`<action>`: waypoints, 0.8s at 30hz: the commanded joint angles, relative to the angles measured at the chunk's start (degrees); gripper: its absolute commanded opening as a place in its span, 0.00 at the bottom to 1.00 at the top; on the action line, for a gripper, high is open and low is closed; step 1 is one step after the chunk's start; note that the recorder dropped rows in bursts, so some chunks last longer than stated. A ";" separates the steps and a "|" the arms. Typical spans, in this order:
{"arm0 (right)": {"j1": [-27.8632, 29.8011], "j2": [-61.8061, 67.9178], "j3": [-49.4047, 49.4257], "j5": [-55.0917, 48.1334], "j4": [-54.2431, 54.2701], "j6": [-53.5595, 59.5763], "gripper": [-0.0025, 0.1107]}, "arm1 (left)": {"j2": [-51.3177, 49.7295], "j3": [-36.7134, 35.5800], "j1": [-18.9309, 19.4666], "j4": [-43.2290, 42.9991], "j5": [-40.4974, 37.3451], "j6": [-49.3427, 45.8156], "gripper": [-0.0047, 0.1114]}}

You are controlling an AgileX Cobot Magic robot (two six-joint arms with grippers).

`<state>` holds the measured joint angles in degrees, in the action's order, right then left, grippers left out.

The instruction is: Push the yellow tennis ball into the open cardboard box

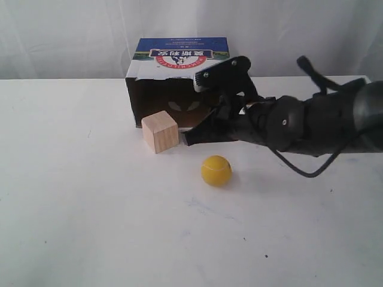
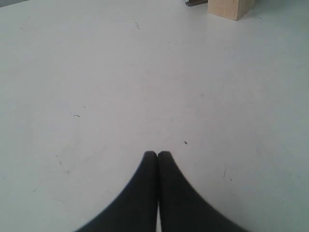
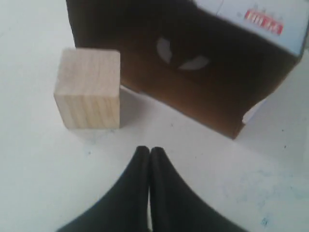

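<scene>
The yellow tennis ball [image 1: 216,170] rests on the white table, in front of the open cardboard box [image 1: 179,57], whose dark mouth faces the near side. My right gripper [image 1: 189,141] is shut and empty, its tip low over the table between the box mouth and the ball, just behind and left of the ball. The right wrist view shows that gripper [image 3: 148,151] pointing at the box [image 3: 193,92]; the ball is out of that view. My left gripper [image 2: 157,154] is shut over bare table and does not appear in the exterior view.
A pale wooden cube [image 1: 160,131] stands at the left front corner of the box mouth, also shown as the cube [image 3: 89,89] in the right wrist view and the cube [image 2: 231,7] at the edge of the left wrist view. The right arm [image 1: 311,122] reaches in from the right.
</scene>
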<state>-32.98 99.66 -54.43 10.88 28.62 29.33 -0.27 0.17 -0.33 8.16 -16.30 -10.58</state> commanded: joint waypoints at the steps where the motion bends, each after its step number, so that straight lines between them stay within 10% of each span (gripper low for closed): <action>1: 0.32 -5.26 0.23 -17.11 0.00 0.04 0.02 | 0.27 -0.17 -0.35 0.42 0.04 0.05 0.04; 10: 0.32 -3.08 1.85 -34.59 -0.14 -9.26 0.02 | 0.27 -0.17 -0.35 0.42 0.04 0.05 0.04; 24: 0.32 2.84 1.85 -17.30 -0.14 -9.05 0.02 | 0.27 -0.17 -0.35 0.42 0.04 0.05 0.04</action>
<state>-32.98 102.55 -52.80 -9.77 28.51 20.60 -0.27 0.17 -0.33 8.16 -16.30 -10.58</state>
